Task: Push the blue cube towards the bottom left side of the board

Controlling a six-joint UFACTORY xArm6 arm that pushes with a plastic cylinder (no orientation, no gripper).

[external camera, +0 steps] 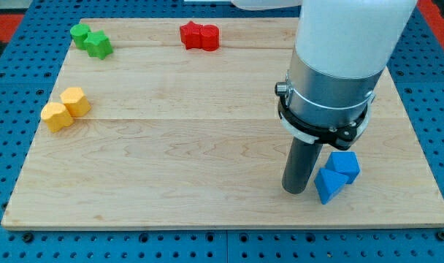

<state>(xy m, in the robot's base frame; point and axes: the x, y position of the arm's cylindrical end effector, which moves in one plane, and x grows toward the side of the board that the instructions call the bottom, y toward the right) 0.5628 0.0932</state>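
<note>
The blue cube (345,164) sits near the board's bottom right, touching a second blue block (329,185) of wedge-like shape just below and left of it. My tip (295,191) rests on the board directly left of the blue wedge block, close to it, and below-left of the blue cube. The rod rises into the large white and grey arm body (339,66), which hides the board behind it.
Two red blocks (199,36) lie together at the top centre. Two green blocks (91,39) lie at the top left. Two yellow blocks (66,108) lie at the left edge. The wooden board (171,146) rests on a blue pegboard surface.
</note>
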